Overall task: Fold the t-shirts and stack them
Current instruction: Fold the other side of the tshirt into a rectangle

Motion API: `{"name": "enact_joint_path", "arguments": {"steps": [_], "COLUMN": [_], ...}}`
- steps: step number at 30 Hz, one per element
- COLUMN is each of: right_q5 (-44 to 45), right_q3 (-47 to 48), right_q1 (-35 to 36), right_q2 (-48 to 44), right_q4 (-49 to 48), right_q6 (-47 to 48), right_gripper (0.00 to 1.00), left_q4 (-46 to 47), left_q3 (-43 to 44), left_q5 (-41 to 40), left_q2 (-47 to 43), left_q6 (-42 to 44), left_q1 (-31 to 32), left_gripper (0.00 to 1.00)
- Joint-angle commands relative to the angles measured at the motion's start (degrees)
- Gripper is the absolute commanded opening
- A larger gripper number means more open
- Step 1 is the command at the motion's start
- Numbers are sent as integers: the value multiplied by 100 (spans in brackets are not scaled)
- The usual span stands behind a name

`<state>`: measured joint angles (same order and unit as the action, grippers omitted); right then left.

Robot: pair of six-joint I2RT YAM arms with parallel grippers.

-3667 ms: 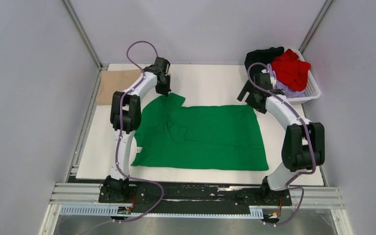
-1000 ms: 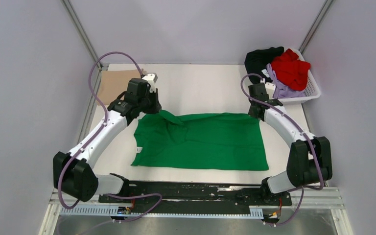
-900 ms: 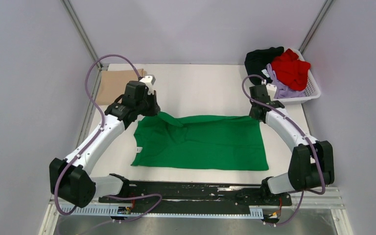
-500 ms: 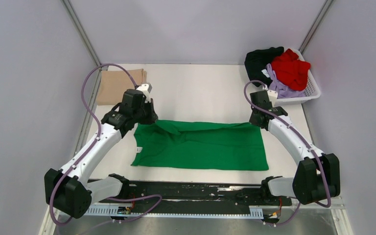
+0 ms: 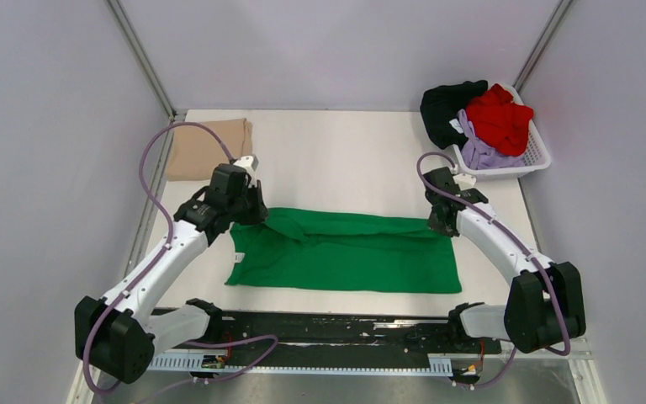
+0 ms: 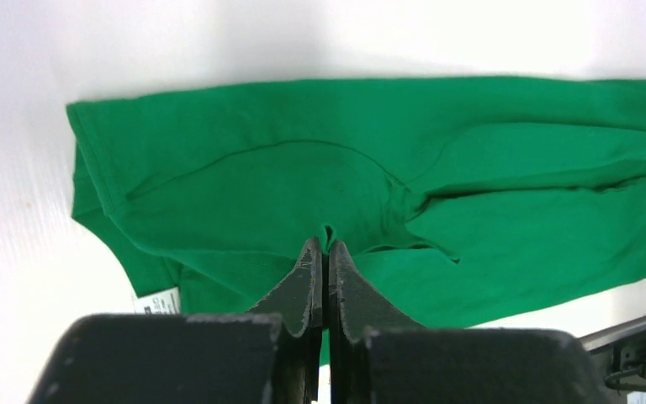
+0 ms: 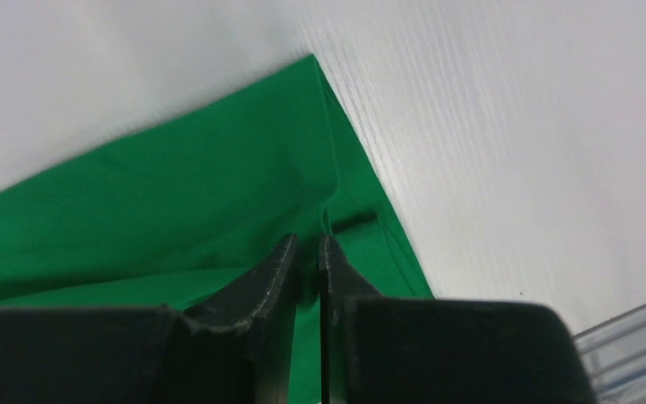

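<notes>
Left tool [image 6: 324, 244] is closed tight, its two fingers pinching a small pucker of the green t-shirt [image 5: 345, 252] between their tips. Right tool [image 7: 307, 242] has its fingers parted only a crack; green cloth lies right under the tips with a short ridge just ahead of them, and I cannot tell whether any of it is gripped.

The green t-shirt lies as a long band across the middle of the surface [image 5: 345, 151], running left to right. It is doubled over along its far edge, so an upper layer lies over the lower one. The upper layer is rumpled toward the left end, with curved creases around the spot where the left tool grips. The left tool sits at the band's far left corner and the right tool at its far right corner, both raised above the surface, the left one higher. A small white label [image 6: 156, 301] shows at the shirt's left end.

Well apart from it, at the far left corner of the surface, the tan t-shirt [image 5: 206, 147] lies folded flat. At the far right corner stands a white basket [image 5: 538, 156] heaped with the black t-shirt [image 5: 446, 101], the red t-shirt [image 5: 500, 118] and the lavender t-shirt [image 5: 475, 151]. The black one spills over the basket's left side.
</notes>
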<state>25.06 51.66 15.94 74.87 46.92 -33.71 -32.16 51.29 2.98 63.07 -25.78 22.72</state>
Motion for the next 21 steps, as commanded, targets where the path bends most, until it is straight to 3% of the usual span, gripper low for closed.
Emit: {"name": "enact_joint_path", "arguments": {"steps": [1, 5, 7, 10, 13, 15, 17, 18, 19, 21], "right_q5": [64, 5, 22, 120, 201, 267, 243, 169, 18, -436], "right_q3": [-98, -130, -83, -107, -87, -16, 2, -24, -70, -186], "right_q1": [19, 17, 14, 21, 13, 6, 5, 5, 5, 7], "right_q2": [-84, -3, -22, -290, -704, -930, -1175, -1309, -1443, -1675], "right_q4": [380, 781, 1107, 1390, 1382, 1327, 1120, 953, 740, 285], "right_q6": [-518, -948, -1180, -1433, -1463, -1487, -1430, -1355, -1228, -1009], "right_gripper": [17, 19, 26, 33, 54, 73, 92, 99, 100, 100], "left_q4": [-228, -754, -1158, -1798, -2198, -2413, -2384, -2258, -2162, -1800], "left_q3": [-219, -560, -767, -930, -972, -914, -839, -817, -768, -699], "left_q5": [96, 23, 26, 262, 370, 312, 315, 288, 276, 300], "left_q2": [-320, -635, -840, -1160, -1580, -1756, -1833, -1816, -1776, -1579], "left_q6": [-428, -820, -1010, -1361, -1658, -1723, -1658, -1614, -1542, -1483], "left_q1": [95, 185, 229, 338, 436, 451, 460, 461, 461, 457], "left_gripper": [0, 11, 16, 34, 51, 65, 87, 92, 98, 100]}}
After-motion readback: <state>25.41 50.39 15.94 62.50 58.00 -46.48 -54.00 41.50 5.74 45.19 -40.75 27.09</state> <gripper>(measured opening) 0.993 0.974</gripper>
